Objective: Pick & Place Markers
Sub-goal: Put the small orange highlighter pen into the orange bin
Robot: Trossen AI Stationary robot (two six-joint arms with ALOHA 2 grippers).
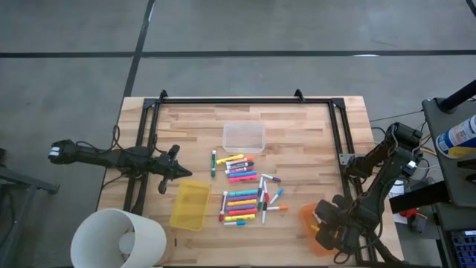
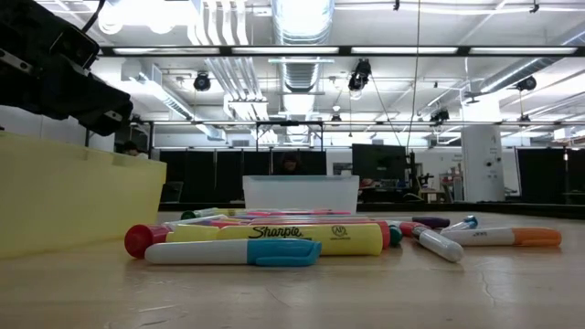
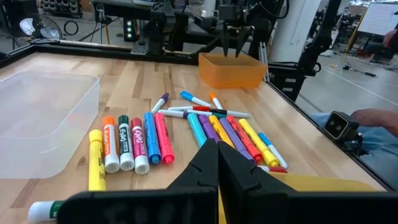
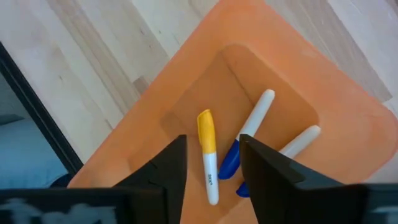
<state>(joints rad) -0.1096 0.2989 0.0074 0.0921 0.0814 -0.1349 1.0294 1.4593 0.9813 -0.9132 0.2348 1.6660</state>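
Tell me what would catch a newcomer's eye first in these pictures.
Probably the bright markers scattered mid-table, between the clear bin and the yellow bin. Next, the right gripper, open above the orange bin at the table's near right corner, with a yellow-capped marker lying inside. The left gripper hangs shut beside the yellow bin.

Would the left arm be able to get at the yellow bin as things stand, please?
Probably yes: the left gripper, shut, sits right beside the yellow bin, with nothing between them on the table.
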